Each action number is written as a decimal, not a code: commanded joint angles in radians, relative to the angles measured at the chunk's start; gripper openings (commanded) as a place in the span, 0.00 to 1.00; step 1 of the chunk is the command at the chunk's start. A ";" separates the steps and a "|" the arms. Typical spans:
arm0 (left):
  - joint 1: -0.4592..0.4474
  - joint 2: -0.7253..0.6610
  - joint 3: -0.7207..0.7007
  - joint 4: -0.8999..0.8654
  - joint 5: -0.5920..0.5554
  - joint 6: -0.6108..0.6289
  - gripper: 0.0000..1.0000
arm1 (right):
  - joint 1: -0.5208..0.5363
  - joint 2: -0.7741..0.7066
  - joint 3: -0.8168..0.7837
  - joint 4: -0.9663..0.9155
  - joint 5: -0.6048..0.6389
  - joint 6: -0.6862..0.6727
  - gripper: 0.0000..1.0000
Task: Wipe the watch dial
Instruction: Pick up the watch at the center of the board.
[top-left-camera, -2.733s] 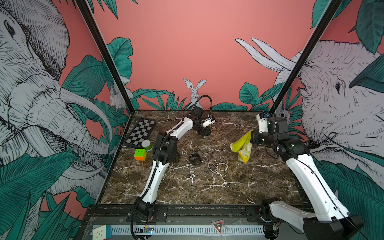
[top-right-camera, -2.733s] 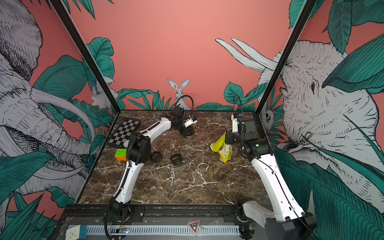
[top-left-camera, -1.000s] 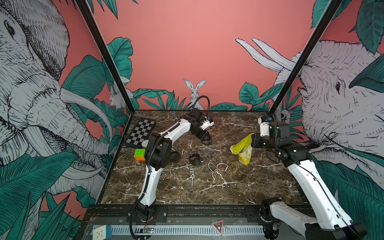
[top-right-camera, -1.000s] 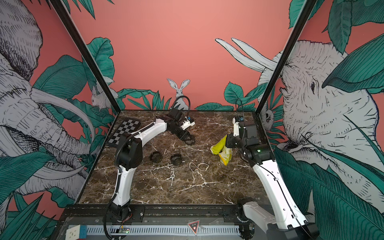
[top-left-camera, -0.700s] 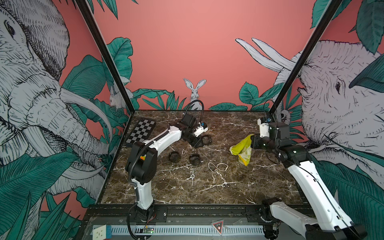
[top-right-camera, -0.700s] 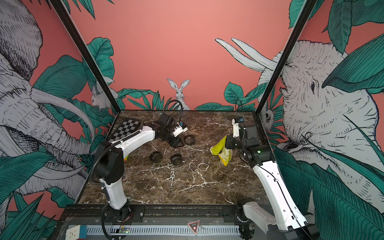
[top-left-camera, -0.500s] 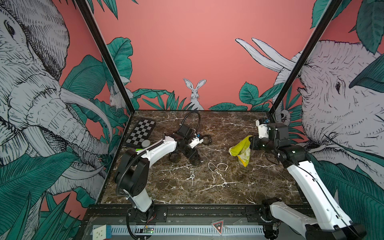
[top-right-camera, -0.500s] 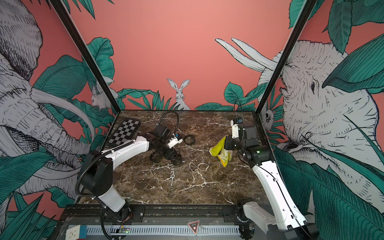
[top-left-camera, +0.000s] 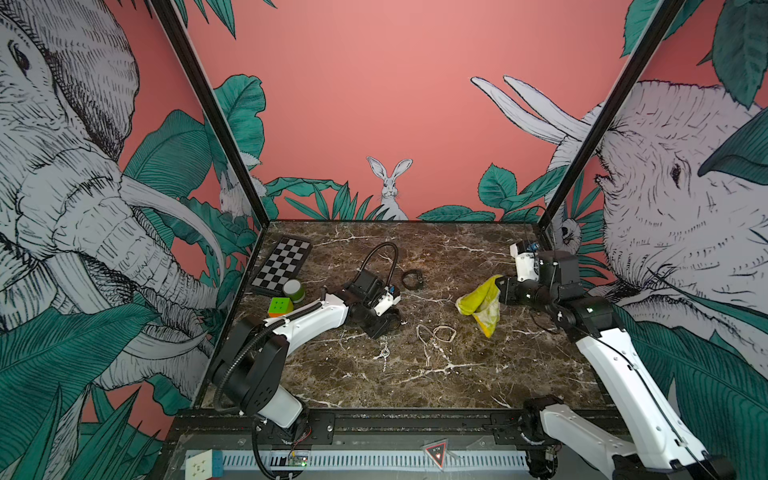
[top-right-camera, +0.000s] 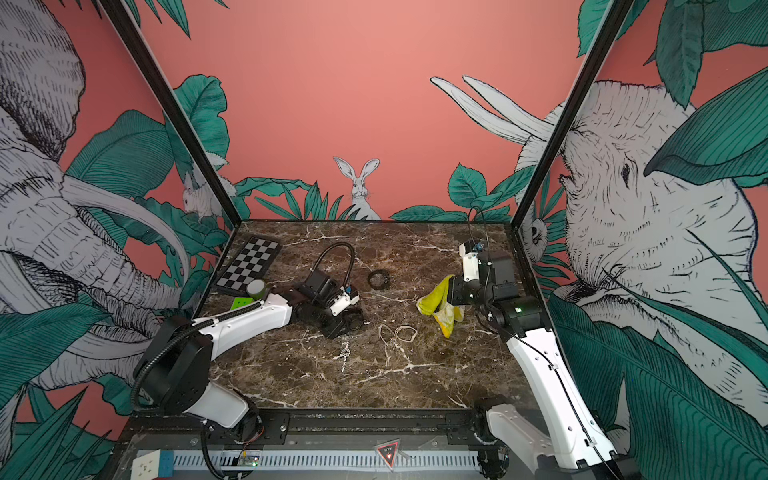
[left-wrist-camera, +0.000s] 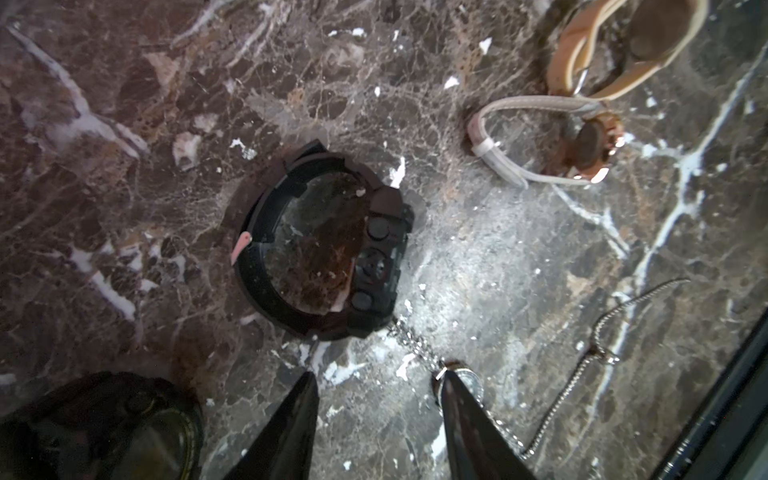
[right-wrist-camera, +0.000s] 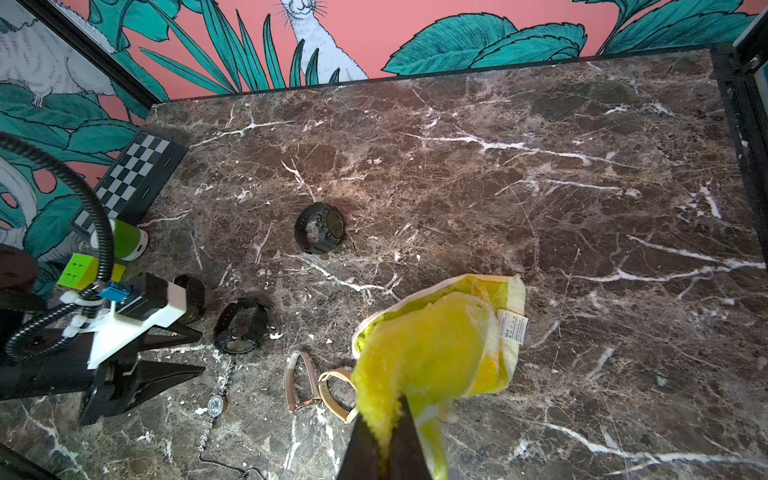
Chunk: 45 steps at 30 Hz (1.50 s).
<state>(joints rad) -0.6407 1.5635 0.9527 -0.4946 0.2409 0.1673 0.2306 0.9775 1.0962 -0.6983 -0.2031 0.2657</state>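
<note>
The black watch (left-wrist-camera: 376, 259) lies on the brown marble worktop (left-wrist-camera: 519, 257), just in front of the left tool (left-wrist-camera: 378, 376). It rests on its side. Its strap makes a ring and its side buttons show. The left tool is low over the worktop. Its two fingers (left-wrist-camera: 291, 432) are apart and nothing is between them. A small gap shows between their tips and the black watch.

A little silver watch on a chain (left-wrist-camera: 469, 380) lies right by one finger tip. I cannot tell if they touch. A second black watch (left-wrist-camera: 124, 424) lies close beside the tool, on its other side. Two watches with pale straps (left-wrist-camera: 540, 141) lie close together, further out from the tips. They are between the left tool and the right tool (right-wrist-camera: 386, 432). A third black watch (top-left-camera: 411, 279) lies well apart from the left tool, nearer the back wall.

The right tool is pinched tight on a yellow cloth (right-wrist-camera: 436, 345). The cloth hangs down from it, well apart from the black watch. I cannot tell if its low end touches the worktop.

Behind the left tool, near the side wall, sit a chessboard (top-left-camera: 282, 266), a round green tub (top-left-camera: 294, 289) and a colour cube (top-left-camera: 279, 306). The tub and the cube are just beside each other.
</note>
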 joint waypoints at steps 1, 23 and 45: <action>-0.001 0.067 0.064 -0.018 -0.006 0.020 0.45 | -0.001 -0.022 0.007 -0.001 -0.010 -0.006 0.00; -0.096 0.230 0.176 0.127 0.219 -0.110 0.38 | -0.004 -0.048 -0.019 -0.016 0.042 -0.022 0.00; -0.126 0.120 0.088 0.234 -0.099 0.289 0.53 | -0.004 -0.071 0.002 -0.059 0.065 -0.038 0.00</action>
<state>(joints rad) -0.7708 1.7107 1.0645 -0.3317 0.1665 0.3836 0.2306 0.9226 1.0817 -0.7624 -0.1589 0.2390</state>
